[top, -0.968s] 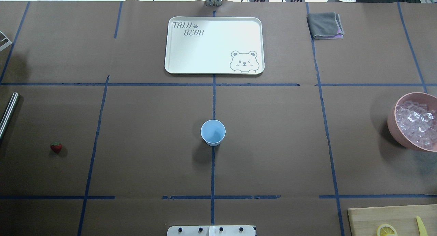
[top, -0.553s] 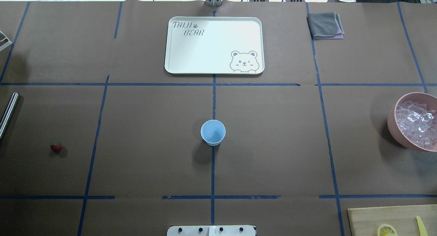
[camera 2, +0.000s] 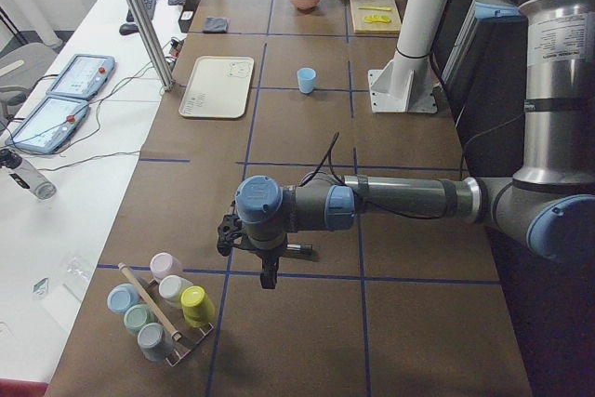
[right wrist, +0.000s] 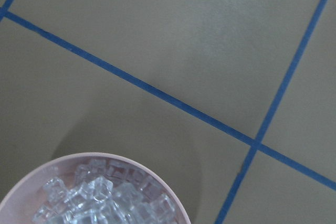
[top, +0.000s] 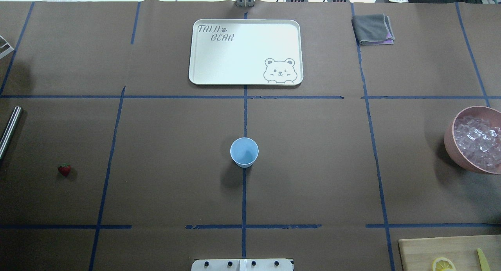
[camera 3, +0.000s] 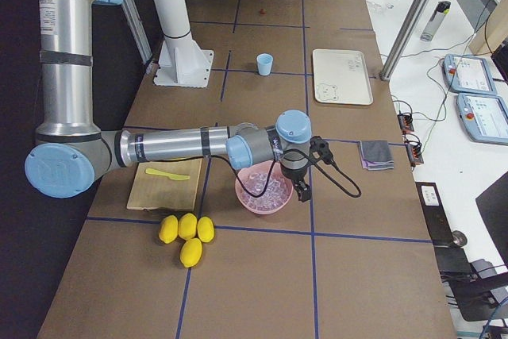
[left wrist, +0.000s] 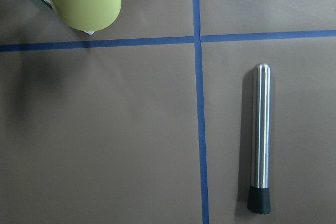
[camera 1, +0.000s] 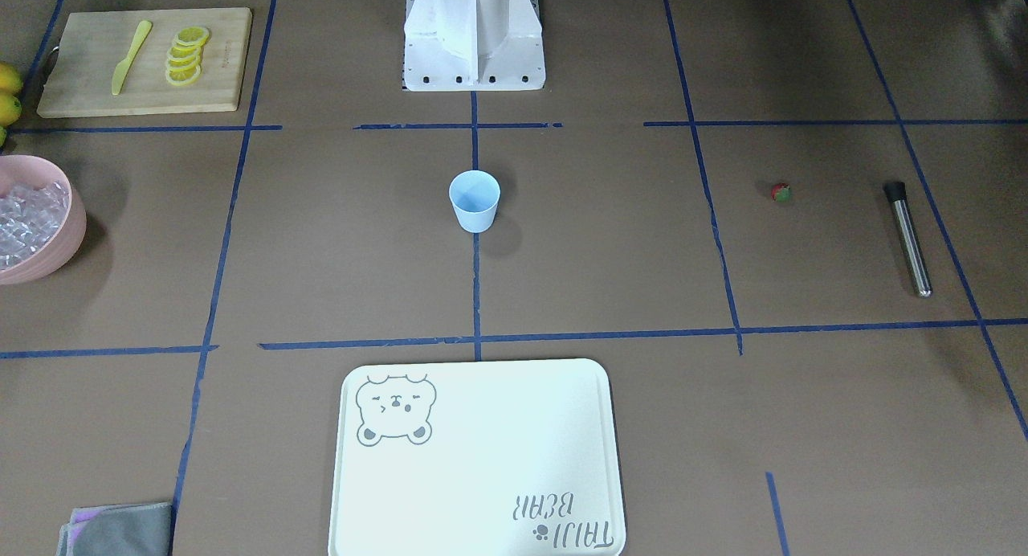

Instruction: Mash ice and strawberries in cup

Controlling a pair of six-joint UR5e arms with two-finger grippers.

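The pale blue cup stands upright at the table's middle, and nothing shows inside it. One small red strawberry lies far to the robot's left. Ice fills a pink bowl at the right edge. My left gripper hangs over a steel muddler. Above the bowl's far rim hovers my right gripper. Neither wrist view shows any fingers, so I cannot tell whether either gripper is open or shut.
A white bear tray lies beyond the cup, and a grey cloth to its right. A cutting board carries lemon slices and a yellow knife, with whole lemons nearby. A rack of coloured cups stands at the left end.
The ice in the bowl looks slightly darker, as if shaded. The cup, strawberry and muddler have not moved.
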